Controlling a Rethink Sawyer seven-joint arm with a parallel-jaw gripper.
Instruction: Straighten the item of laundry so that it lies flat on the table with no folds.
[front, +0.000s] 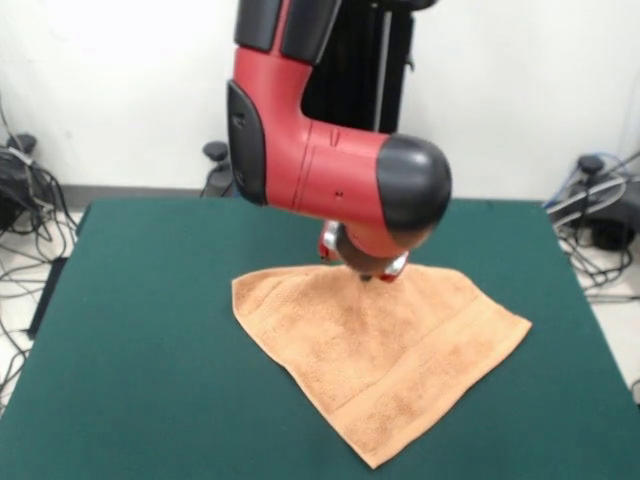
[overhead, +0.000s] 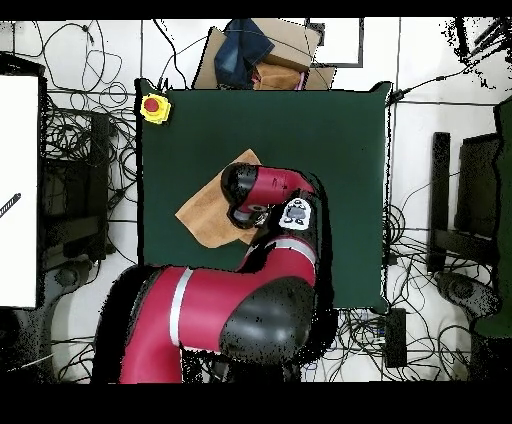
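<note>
The item of laundry, a peach-orange towel (front: 375, 350), lies on the green table (front: 150, 350) with its far corner folded under, giving a nearly straight far edge. A woven band runs along its near right side. My gripper (front: 366, 270) comes down onto the towel's far part, right at the fold; the arm's red and black wrist hides the fingers. From above, the towel (overhead: 205, 212) shows left of the arm, and the gripper (overhead: 255, 215) is mostly covered by the wrist.
A yellow box with a red button (overhead: 154, 107) sits at a table corner. Cardboard and blue cloth (overhead: 250, 50) lie beyond the table's edge. Cables and stands surround the table on the floor.
</note>
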